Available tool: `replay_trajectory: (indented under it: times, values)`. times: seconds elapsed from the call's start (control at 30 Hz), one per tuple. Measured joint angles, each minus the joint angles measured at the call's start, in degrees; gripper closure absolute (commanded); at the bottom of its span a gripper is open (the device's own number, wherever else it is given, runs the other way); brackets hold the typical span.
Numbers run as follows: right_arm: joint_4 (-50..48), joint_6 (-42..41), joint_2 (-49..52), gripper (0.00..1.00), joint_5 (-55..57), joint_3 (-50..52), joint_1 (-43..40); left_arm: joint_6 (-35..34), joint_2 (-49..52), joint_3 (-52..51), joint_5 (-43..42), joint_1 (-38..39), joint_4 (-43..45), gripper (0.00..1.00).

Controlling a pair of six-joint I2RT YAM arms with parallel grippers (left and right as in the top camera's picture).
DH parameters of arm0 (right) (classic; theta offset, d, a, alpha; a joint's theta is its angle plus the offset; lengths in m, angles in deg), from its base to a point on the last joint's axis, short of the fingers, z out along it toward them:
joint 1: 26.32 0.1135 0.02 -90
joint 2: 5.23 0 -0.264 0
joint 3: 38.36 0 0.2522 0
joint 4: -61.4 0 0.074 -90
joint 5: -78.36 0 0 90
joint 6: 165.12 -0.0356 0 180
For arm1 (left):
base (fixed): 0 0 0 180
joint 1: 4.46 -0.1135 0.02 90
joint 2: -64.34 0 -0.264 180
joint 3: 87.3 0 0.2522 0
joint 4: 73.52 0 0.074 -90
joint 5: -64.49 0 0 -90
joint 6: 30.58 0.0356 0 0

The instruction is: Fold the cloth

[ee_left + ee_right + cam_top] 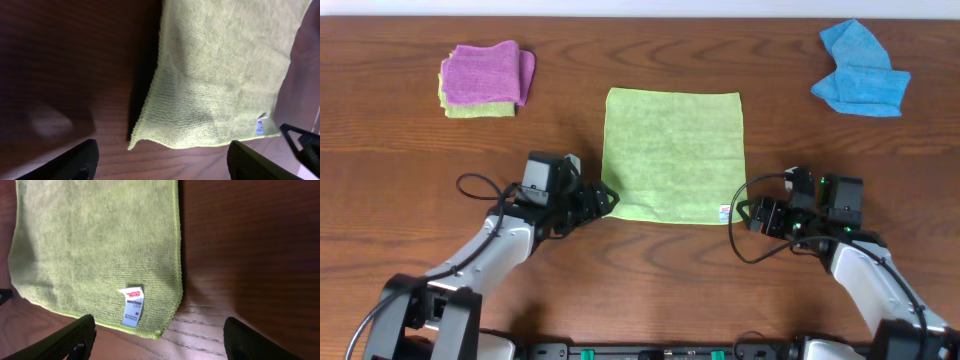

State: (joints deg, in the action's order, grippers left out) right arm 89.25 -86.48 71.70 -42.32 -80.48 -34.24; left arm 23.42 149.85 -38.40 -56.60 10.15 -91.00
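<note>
Left end effector (pixel 608 198) and right end effector (pixel 742 212) are both open at the lime-green square microfiber cloth (pixel 672 152), so pinching too high probably misses a corner, crooked fold.

Both arms reach forward from the base, elbows out, forearms angled inward toward each other. The left gripper (pixel 607 198) sits low, its jaws spread wide with nothing clamped between them. The right gripper (pixel 740 212) is equally low, jaws wide apart and empty.
</note>
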Motion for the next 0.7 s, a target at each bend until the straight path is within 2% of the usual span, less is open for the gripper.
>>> replay_trajectory:
  times: [0.4,0.7]
  values:
    - [0.0,-1.0,0.7,0.21,-0.7,0.0,0.0,0.2,1.0,0.0,-1.7,-0.5,0.8,0.16]
    - [1.7,-2.6,3.3,0.26,-1.1,-0.1,0.0,-0.2,7.5,0.2,-7.4,-0.5,9.5,0.16]
